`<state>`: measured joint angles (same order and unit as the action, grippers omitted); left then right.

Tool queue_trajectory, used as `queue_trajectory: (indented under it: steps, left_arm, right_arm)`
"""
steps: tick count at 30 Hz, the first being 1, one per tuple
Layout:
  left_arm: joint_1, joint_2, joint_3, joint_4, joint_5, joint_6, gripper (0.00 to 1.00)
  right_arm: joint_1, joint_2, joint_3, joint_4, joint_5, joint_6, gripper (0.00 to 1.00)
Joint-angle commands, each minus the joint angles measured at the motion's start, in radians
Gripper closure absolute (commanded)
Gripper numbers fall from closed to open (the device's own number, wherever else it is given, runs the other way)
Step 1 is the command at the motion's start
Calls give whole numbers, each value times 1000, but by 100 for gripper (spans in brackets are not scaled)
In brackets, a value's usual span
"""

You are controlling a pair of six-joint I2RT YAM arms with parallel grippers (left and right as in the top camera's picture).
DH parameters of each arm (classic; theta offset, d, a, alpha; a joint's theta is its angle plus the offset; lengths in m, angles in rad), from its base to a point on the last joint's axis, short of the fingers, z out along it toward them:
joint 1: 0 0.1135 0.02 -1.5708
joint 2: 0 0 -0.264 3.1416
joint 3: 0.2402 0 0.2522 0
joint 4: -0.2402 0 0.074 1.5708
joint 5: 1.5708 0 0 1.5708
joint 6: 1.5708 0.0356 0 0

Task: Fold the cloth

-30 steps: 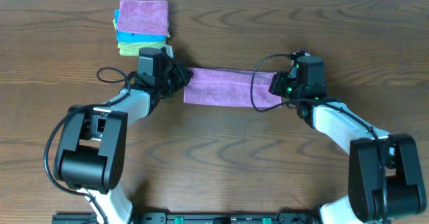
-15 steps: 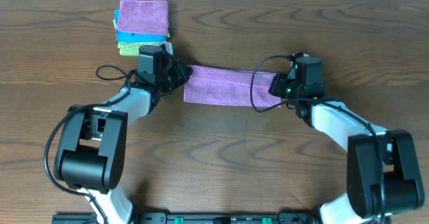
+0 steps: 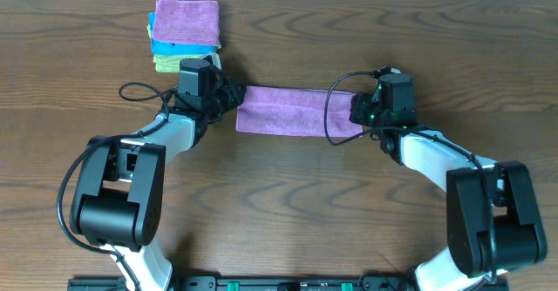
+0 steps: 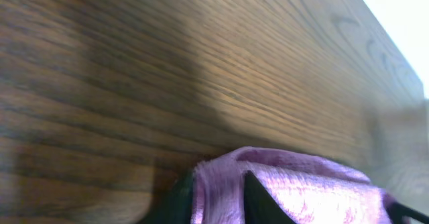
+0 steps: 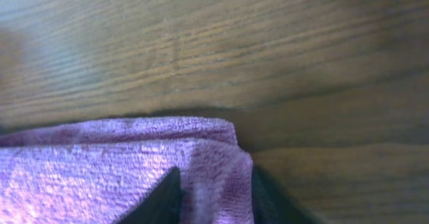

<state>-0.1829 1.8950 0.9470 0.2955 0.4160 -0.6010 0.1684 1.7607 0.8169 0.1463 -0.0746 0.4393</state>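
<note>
Looking at a long purple cloth lying as a flat folded strip across the back-middle of the wooden bench, running left to right. Getting released at both short ends: left end effector letting go of the left edge, right end effector letting go of the right edge, both sitting low at the bench surface. Showing up nicely in the left wrist view, dark fingers opening on a bunched fold of the cloth. Same deal in the right wrist view, fingers loosening on the cloth right at its corner. Sitting just behind the left arm's wrist: a stack of folded cloths, purple on top, then blue, then yellow-green, near the strip's left end but apart from it. Looping over the strip's right part and covering a bit of it: a black cable off the right arm. Curling out beside the left arm: a second cable, resting over bare wood.
</note>
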Motion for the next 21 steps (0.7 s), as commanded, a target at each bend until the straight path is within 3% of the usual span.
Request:
queue_trajectory:
  steps: [1,4,8,11,16,19,21]
  left_arm:
    - [6,14,21,3,-24,46,62]
    - [7,14,21,6,-23,52,46]
    - [21,6,33,5,0,93,41]
    - [43,-7,55,-9,33,101,40]
    - [67,-36,107,-87,90,100,46]
    - [66,-64,137,-136,112,101,51]
    - [61,-82,155,-163,117,100,61]
  right_arm:
    - [2,9,15,0,23,-8,61]
    - [2,6,16,0,21,-7,60]
    - [2,-16,16,-5,18,-7,59]
    - [2,-56,16,-17,18,-7,52]
    - [1,-143,16,-64,18,-6,39]
    - [1,-201,16,-106,19,-6,37]
    - [0,-236,16,-141,19,-6,37]
